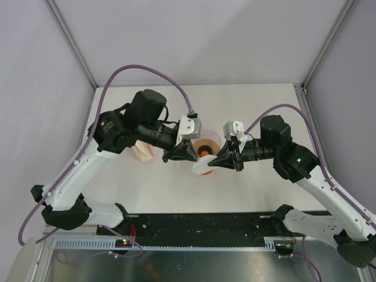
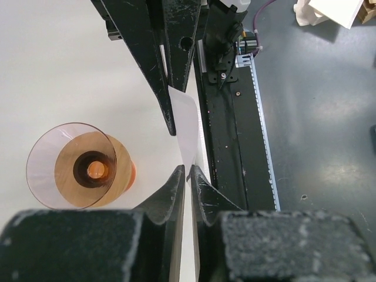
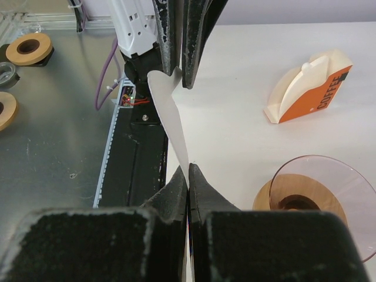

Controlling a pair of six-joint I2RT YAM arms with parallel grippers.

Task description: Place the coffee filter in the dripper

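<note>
We have both claws pressed together on the coffee filter (image 2: pixel 187 126). The left claw (image 2: pixel 188 174) pinches one edge and the right claw (image 3: pixel 188 174) a spot close by, so the thin white paper hangs folded between them, apparently lifted off the worktop (image 1: pixel 264 108). We judge the two-sided hold is there to tug the folded paper open into a cone, or to pass it from one arm to the other, since a single pinch would leave it flat. The dripper (image 2: pixel 70 165) stands mouth up just beside the filter, on its far side, with nothing inside, so the seating is not yet done. The stack of folded filters (image 3: pixel 308 88) sits well apart, out of the way.
</note>
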